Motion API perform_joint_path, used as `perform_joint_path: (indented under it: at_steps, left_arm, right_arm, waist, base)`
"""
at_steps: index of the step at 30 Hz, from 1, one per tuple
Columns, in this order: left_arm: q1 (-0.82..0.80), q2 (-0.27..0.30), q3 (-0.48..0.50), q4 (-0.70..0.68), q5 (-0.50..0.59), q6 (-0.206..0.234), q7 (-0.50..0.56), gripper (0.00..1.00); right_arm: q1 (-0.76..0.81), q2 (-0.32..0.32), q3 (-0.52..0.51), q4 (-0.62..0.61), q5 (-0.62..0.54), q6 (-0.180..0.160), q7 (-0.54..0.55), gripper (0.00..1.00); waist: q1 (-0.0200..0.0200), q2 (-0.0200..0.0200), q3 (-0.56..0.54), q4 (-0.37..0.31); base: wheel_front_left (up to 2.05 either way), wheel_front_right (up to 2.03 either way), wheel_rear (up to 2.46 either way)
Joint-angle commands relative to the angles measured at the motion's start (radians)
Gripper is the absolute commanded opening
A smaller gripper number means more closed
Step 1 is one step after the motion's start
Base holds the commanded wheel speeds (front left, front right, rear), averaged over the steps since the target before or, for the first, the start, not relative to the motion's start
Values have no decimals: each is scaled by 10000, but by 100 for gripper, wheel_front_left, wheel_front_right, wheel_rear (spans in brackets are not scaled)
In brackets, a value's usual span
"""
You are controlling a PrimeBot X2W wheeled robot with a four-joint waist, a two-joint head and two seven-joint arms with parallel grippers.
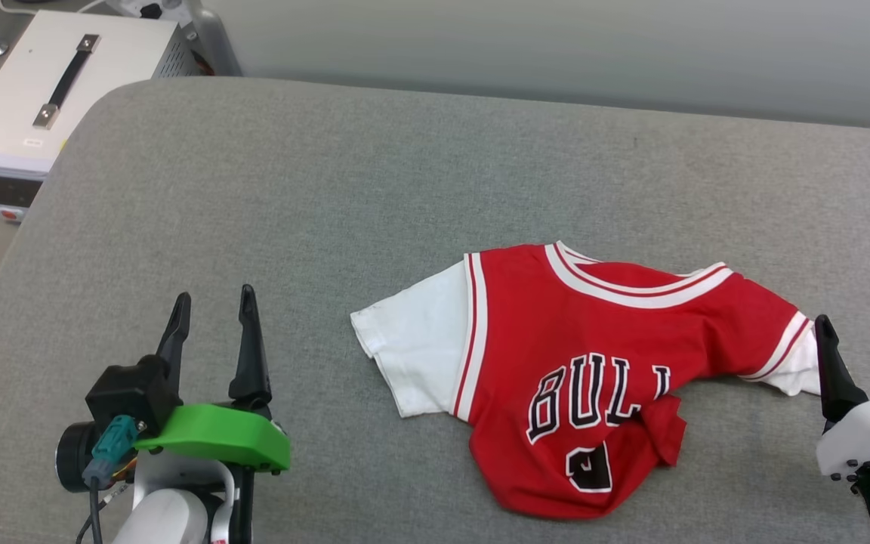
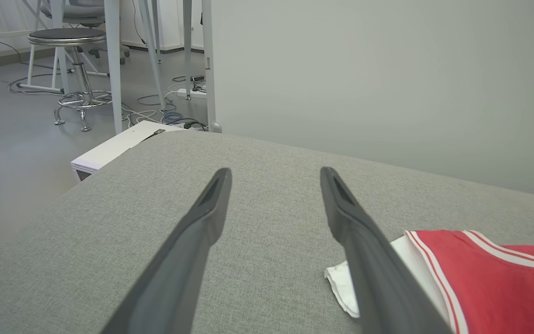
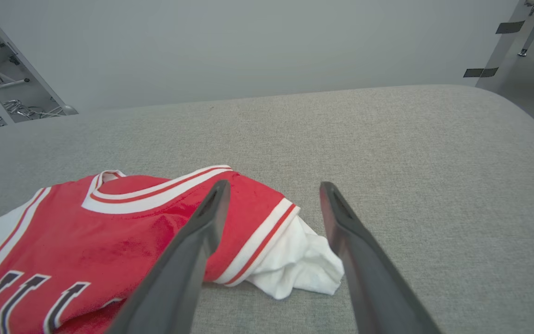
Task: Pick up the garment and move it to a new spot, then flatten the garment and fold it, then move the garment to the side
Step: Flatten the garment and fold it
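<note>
The garment [image 1: 578, 363] is a red jersey with white sleeves and black lettering, lying rumpled on the grey padded table [image 1: 374, 189], its lower hem folded over. My left gripper [image 1: 212, 313] stands open to the left of the garment's white sleeve [image 2: 341, 283], apart from it, with nothing between its fingers. My right gripper [image 1: 858, 344] is open just right of the other crumpled white sleeve [image 3: 301, 262]; in the right wrist view that sleeve lies on the table under the gap between the fingers, not pinched.
A white box with a black handle [image 1: 50, 91] sits beside the table's far left corner. A stool [image 2: 70, 55] and cables stand on the floor beyond. A pale wall [image 1: 556, 45] runs behind the table. The table's rounded right edge [image 3: 526, 120] is close.
</note>
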Motion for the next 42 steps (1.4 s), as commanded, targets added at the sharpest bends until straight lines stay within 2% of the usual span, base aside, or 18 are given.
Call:
perform_joint_path:
  at_steps: [1,6,10,17,28,40,41,42]
  left_arm:
    - [158,122,58,44,-98,81,66,100]
    - [316,418,137,75,-277,99,624,100]
    - [212,625,79,-48,-522,21,1418,100]
    - [-939,867,-546,161,-1112,-646,3529,100]
    - [-2996,1353,-1646,2531,-1680,-1819,6975,100]
    - [-3889,1129,-2536,4790,-1941,-2563,8862,100]
    - [-3862,1084,-2656,4908,-1974,-2653,9039,49]
    - [-3847,1047,-2725,4975,-1993,-2707,9113,4]
  right_arm:
    - [153,151,-9,-142,-164,-7,-294,100]
    - [409,556,123,-694,-601,-7,-922,100]
    - [585,683,470,-1127,-827,-7,-916,100]
    - [597,820,983,-1849,-833,-7,-943,100]
    - [341,1001,1424,-2107,-588,-7,-1215,100]
    - [49,969,1378,-1735,-303,-7,-1439,100]
    - [42,942,1352,-1690,-268,-7,-1417,100]
    - [23,910,1332,-1669,-234,-7,-1428,100]
  waist:
    - [0,0,-234,-139]
    - [0,0,-518,-351]
    - [0,0,-574,-591]
    - [0,0,-175,-1118]
    - [0,0,860,-1978]
    - [0,0,1412,-2326]
    - [0,0,1421,-2321]
    - [0,0,1430,-2313]
  base:
    - [0,0,0]
    - [0,0,0]
    - [0,0,0]
    - [0,0,0]
    - [0,0,0]
    - [0,0,0]
    - [0,0,0]
    - [0,0,0]
